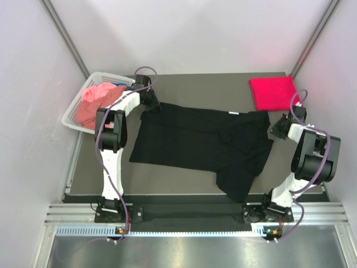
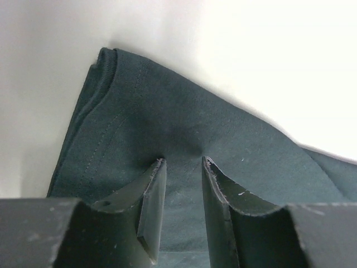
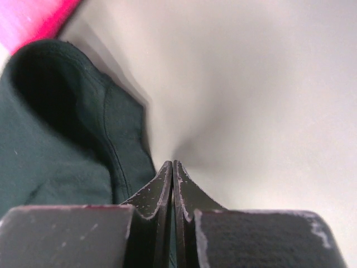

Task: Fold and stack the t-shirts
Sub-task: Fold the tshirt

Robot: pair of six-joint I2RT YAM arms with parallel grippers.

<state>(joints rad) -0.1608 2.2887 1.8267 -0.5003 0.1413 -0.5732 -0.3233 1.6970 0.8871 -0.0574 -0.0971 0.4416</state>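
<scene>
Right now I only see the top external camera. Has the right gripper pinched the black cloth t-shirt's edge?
Observer: In the right wrist view the right gripper is shut, fingertips meeting; the black cloth t-shirt lies just left of them, no cloth visible between the tips.
Operator: And the left gripper?
Observer: The left gripper is open, its tips seemingly pressed into the shirt, which puckers between them.
Operator: Near a seam?
Observer: Yes, a stitched banded hem runs at the upper left of that view.
</scene>
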